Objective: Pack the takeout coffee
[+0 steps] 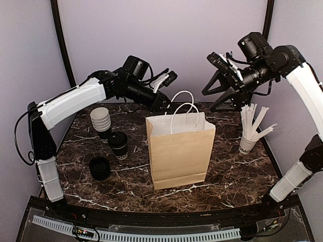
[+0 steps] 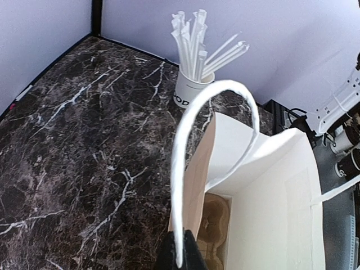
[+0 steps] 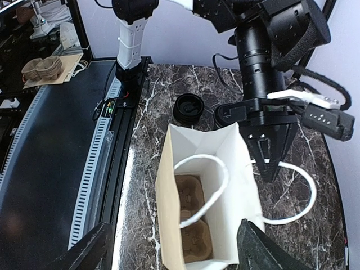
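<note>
Takeout coffee [image 1: 118, 144] is standing upright with its black lid on. It is resting on the dark marbled surface [image 1: 237, 176], left of the brown paper bag [image 1: 177, 151] and outside it, just in front of the stack of lidless cups [image 1: 100, 120]. A low round black piece [image 1: 99, 168] is lying nearer the front edge; whether it is a lid alone cannot be determined.

The top view is showing the outside of the bag and some of its white inside. The right wrist view is looking down into the open mouth and is showing a brown pulp cup carrier [image 3: 192, 225] lying on the bottom. The left wrist view is showing part of the same carrier. In the right wrist view the coffee is sitting mostly hidden behind the left gripper [image 3: 271, 169].

The left gripper is pressed together, pinching the far bag handle [image 2: 178, 185]. In the left wrist view the white loop is running straight down into the black fingertips [image 2: 167, 259]. The right gripper [image 3: 173, 224] is hanging above the bag with its jaws spread wide, holding nothing.

The white cup of stirrers [image 2: 188, 95] is carrying dark print. Only the fragment "OD" is reading clearly in the left wrist view, and the rest is curving out of sight.
</note>
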`<state>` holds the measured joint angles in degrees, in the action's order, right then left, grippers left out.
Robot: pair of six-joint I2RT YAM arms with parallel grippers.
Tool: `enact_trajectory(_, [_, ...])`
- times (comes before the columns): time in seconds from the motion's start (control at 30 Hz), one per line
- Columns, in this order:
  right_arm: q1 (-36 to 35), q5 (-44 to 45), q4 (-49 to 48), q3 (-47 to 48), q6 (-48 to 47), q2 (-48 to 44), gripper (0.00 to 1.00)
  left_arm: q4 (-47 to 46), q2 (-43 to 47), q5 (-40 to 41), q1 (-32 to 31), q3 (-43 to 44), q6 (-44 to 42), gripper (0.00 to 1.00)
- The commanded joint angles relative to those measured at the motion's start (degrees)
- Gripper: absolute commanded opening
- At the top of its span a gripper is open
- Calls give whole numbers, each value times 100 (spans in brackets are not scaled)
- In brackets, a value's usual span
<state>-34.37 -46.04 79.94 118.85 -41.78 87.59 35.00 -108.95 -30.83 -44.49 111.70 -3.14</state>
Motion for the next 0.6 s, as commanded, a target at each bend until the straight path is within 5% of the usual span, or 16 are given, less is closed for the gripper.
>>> enact_trajectory(0.0, [-275, 450, -392, -233, 344, 231, 75, -479, 429, 599, 52, -328, 226, 0])
enact_trajectory(0.27, [-472, 457, -657, -492, 720, 677, 59, -629, 438, 598, 125, -320, 479, 9])
enact_trajectory(0.33, [-470, 534, -721, -449, 812, 746, 44, -685, 429, 526, 130, -337, 545, 11])
enact_trajectory(0.43, [-476, 600, -815, -214, 881, 790, 1, -828, 425, 403, 138, -329, 634, 1])
enact_trajectory(0.57, [-470, 665, -953, 224, 1028, 888, 0, -1063, 451, 323, 140, -251, 750, 0])
